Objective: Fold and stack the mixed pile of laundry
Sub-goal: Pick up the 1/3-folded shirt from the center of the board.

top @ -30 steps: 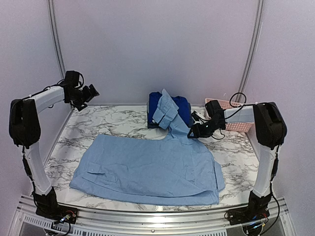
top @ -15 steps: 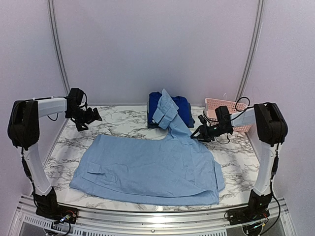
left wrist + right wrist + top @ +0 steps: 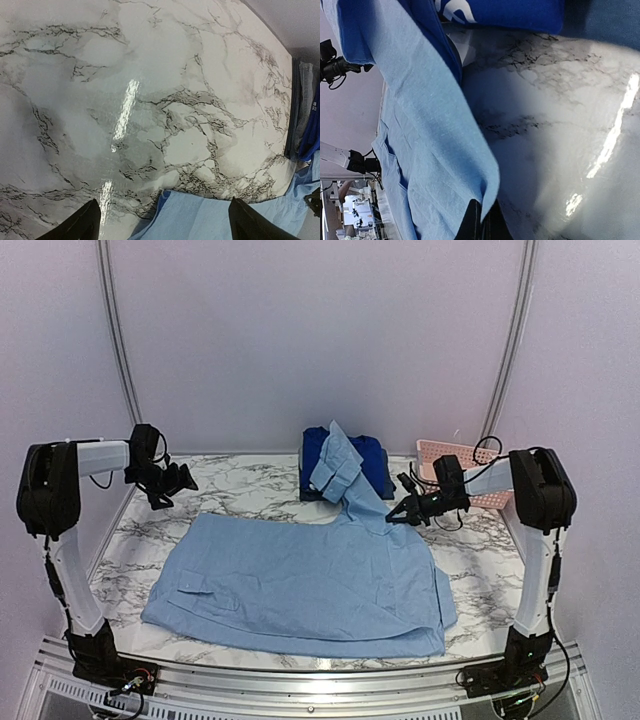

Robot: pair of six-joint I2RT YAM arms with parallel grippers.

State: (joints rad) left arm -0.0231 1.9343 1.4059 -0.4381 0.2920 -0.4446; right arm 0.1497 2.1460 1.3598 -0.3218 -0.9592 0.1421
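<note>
While your right gripper [image 3: 392,517] pinches the far right edge of the light-blue shirt [image 3: 300,580], the garment lies spread across the table [image 3: 240,498], one sleeve draped on the folded stack [image 3: 370,462] at the far edge. Your left gripper [image 3: 180,483] hovers wide open near the far left corner. Folding looks barely begun; next, seat that left one on the shirt's far left edge.

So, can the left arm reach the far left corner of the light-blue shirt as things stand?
Probably yes. The left gripper is open above the bare table, and the far left corner of the light-blue shirt lies flat close by, with nothing between them.
</note>
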